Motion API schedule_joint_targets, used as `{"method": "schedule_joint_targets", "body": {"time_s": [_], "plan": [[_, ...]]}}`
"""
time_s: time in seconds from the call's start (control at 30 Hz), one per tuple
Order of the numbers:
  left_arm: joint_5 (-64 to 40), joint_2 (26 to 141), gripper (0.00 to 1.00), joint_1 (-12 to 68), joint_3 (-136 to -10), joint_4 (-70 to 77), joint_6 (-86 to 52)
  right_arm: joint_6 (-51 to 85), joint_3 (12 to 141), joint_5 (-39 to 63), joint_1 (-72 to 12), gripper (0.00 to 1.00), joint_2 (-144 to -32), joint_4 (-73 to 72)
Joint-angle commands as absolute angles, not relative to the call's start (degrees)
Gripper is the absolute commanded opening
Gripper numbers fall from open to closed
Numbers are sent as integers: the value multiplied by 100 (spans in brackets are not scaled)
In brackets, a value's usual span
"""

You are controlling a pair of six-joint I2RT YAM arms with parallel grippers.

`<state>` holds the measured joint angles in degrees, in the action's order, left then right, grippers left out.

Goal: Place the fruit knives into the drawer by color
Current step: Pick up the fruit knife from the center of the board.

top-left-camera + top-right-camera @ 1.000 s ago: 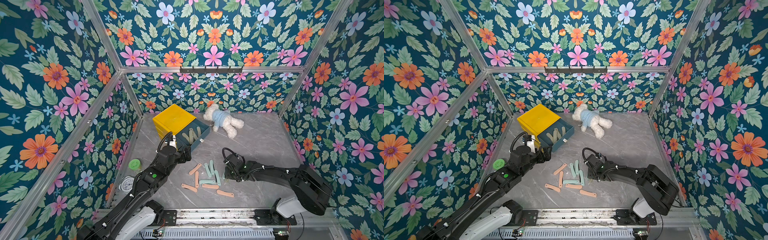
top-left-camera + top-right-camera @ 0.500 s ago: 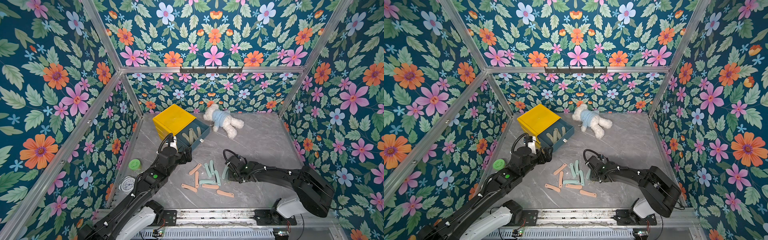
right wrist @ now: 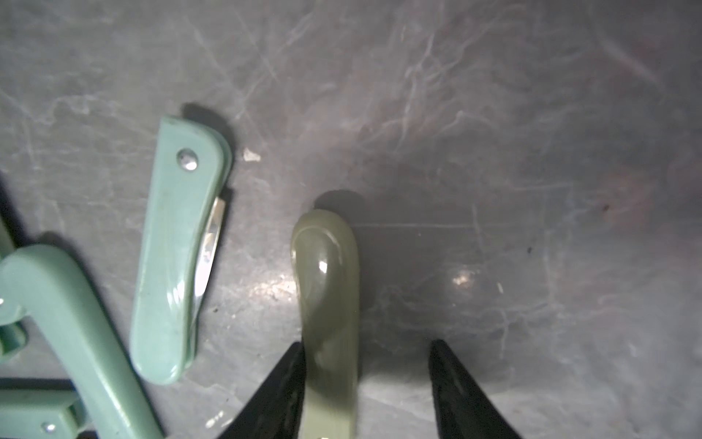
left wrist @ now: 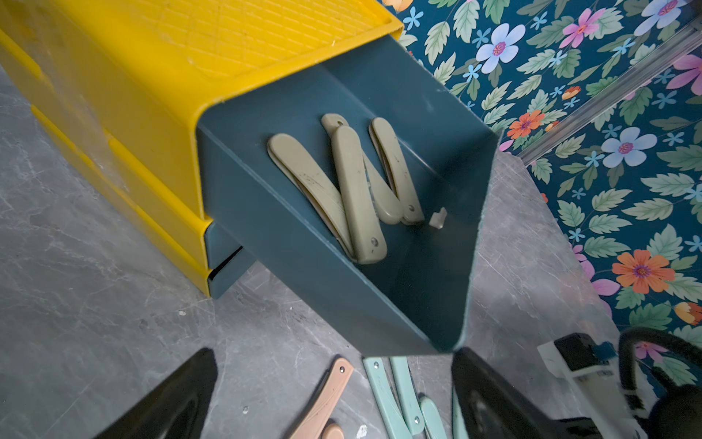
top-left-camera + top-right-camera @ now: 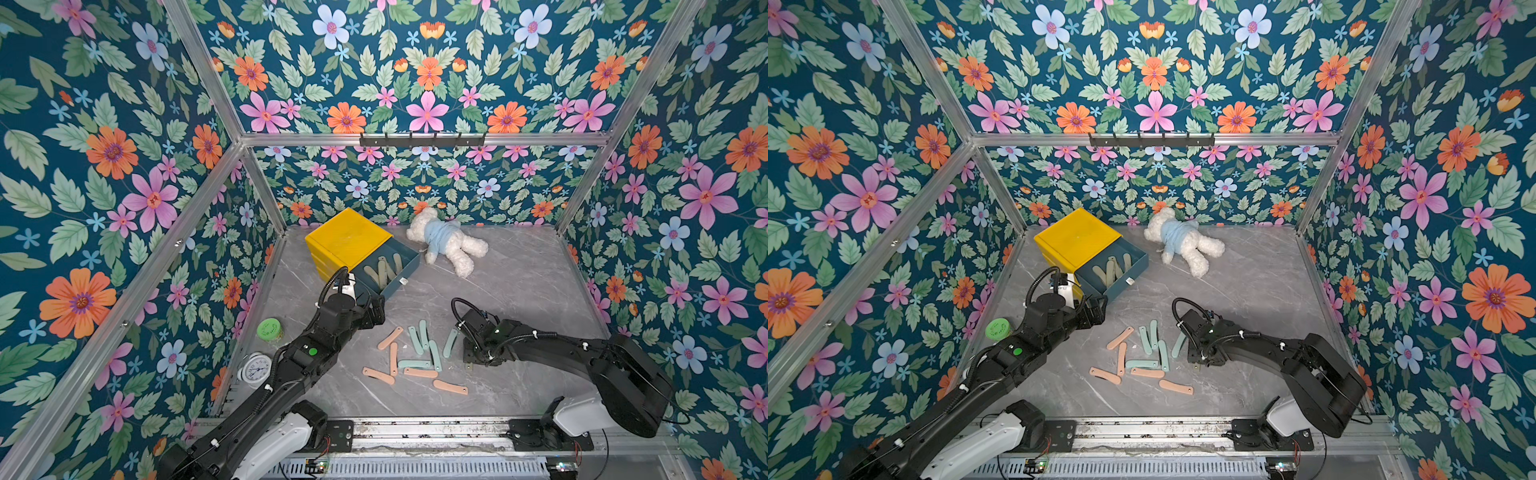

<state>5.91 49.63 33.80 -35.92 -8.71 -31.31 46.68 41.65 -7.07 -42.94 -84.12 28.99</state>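
Straddling one olive knife [image 3: 328,289] with the right gripper [image 3: 366,344], while the left gripper [image 4: 334,353] hangs wide open by the drawer [image 4: 304,285].
The right jaws stand apart around the olive knife, which lies flat on the grey table [image 3: 494,152] and touches one finger, with a clear gap to the other. In both top views this gripper sits at 3 o'clock of the loose pile of teal knives [image 5: 414,340] and pink knives [image 5: 390,338], toward the table's 6 o'clock. The left jaws are fully spread and empty, just off the drawer's 7 o'clock corner. The blue drawer is pulled out of the yellow cabinet [image 5: 345,237] at 11 o'clock and holds several olive knives [image 4: 353,190].
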Motion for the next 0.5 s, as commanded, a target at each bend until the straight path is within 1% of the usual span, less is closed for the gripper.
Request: {"method": "schedule_joint_targets", "body": {"time_s": [0.0, 0.23, 0.37, 0.47], "plan": [[547, 4974, 99, 3384, -3573, -668, -3194, 4442, 4284, -620, -4167, 54, -8557, 3114], [510, 5005, 99, 3384, -3498, -606, -3208, 4254, 4655, -493, -4119, 51, -9075, 3098], [510, 5010, 99, 3384, -3472, -576, -3217, 4234, 4748, -494, -4106, 52, -9053, 2949], [468, 5032, 99, 3384, -3463, -563, -3217, 4155, 4928, -572, -4079, 51, -9141, 3162]]}}
